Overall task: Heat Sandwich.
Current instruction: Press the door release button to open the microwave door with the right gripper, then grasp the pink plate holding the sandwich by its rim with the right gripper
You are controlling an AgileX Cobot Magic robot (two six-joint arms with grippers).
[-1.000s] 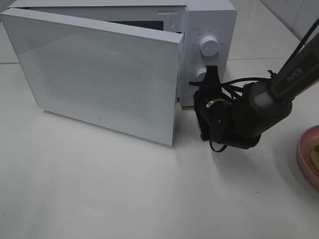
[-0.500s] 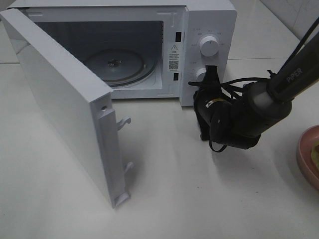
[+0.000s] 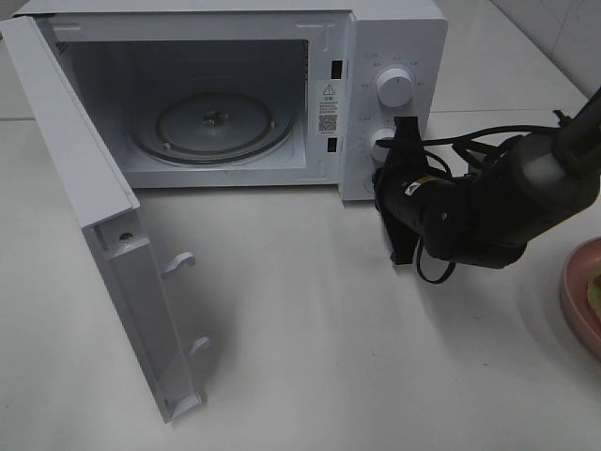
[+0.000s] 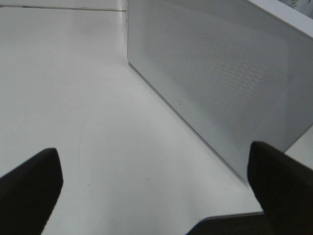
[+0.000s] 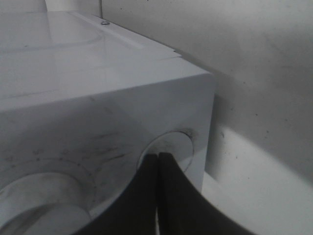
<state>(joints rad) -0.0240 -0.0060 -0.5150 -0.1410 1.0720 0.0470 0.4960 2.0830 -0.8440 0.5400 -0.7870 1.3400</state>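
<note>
Pink plate (image 3: pixel 571 282), far R of microwave (image 3: pixel 394 38), carries sandwich (image 3: pixel 594 289): prob soft, light, squashy, so lift by plate rim. Right jaws pinched closed at microwave's lower knob (image 3: pixel 378 141); left jaws spread wide, empty.

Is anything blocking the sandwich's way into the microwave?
The door stands wide open and the cavity holds only its turntable. Only the right arm lies between the sandwich, at the far right, and the opening, its pincer shut at the lower knob.

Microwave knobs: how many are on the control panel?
2. Upper knob is fully visible; lower knob sits directly below it, partly hidden behind the shut right gripper.
</note>
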